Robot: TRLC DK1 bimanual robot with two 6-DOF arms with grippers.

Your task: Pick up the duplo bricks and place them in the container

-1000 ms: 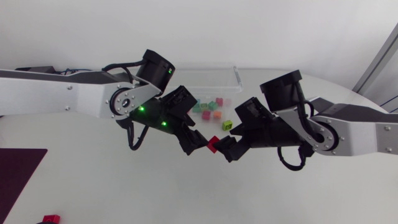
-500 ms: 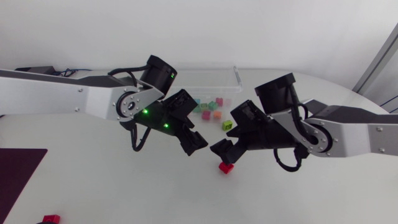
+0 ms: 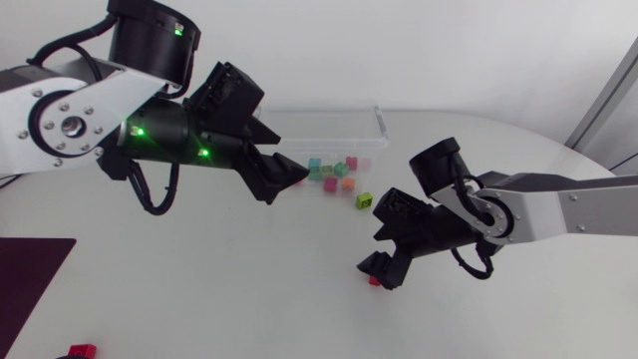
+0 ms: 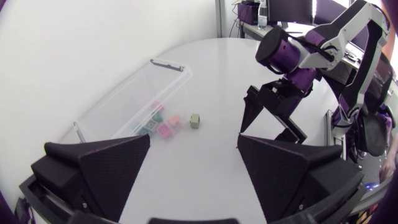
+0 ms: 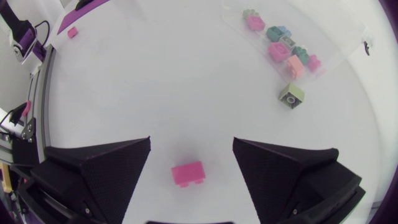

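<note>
A red brick (image 3: 374,281) lies on the white table, and in the right wrist view the red brick (image 5: 188,173) sits between the open fingers of my right gripper (image 5: 191,146). From above, the right gripper (image 3: 380,270) hovers low over it. My left gripper (image 3: 284,178) is raised and open, holding nothing, in front of the clear container (image 3: 379,120). Several pastel bricks (image 3: 334,174) lie in the container. A green brick (image 3: 364,200) rests on the table just outside it. The left wrist view looks past the left gripper (image 4: 194,140) to the container (image 4: 124,99) and the green brick (image 4: 194,120).
A dark mat (image 3: 30,279) lies at the table's front left corner, with another red brick (image 3: 80,350) beside it. My right arm (image 4: 292,62) stands past the green brick in the left wrist view.
A second ago both grippers met at the red brick in the air. It has since dropped to the table. My left arm rose and drew back left; my right gripper came down over the brick.
</note>
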